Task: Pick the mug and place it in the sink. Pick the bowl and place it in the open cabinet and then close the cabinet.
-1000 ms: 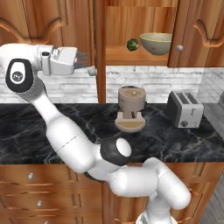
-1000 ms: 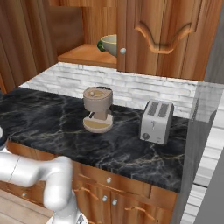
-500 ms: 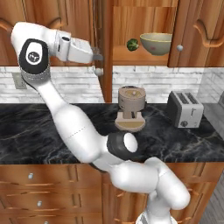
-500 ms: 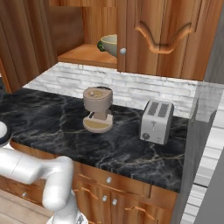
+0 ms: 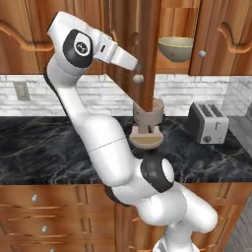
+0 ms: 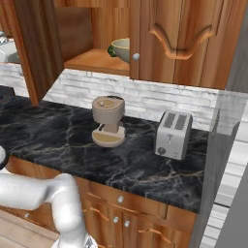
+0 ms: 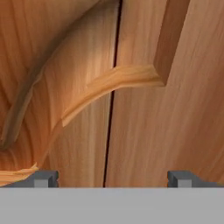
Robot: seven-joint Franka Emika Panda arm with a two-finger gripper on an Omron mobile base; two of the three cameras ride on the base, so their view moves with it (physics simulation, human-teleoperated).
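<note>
cabinet [image 5: 147,54] door | arm raised, fingers [image 7: 43,178] apart, facing panel

The bowl [image 5: 176,48] is sitting on the cabinet shelf [image 6: 94,61], while down on the black marble counter [image 5: 44,147] a coffee machine [image 5: 147,125] and toaster [image 5: 208,122] are standing well apart.

This is a home kitchen. Reddish-brown wooden wall cabinets [image 6: 179,43] with curved moulded doors hang above a pale brick backsplash [image 6: 145,97], and a black marble countertop [image 6: 72,145] runs over drawers with round knobs [image 6: 121,198]. A silver toaster [image 6: 173,134] and a beige coffee machine [image 6: 108,121] stand on it, with a wall outlet [image 5: 20,90] nearby.
</note>
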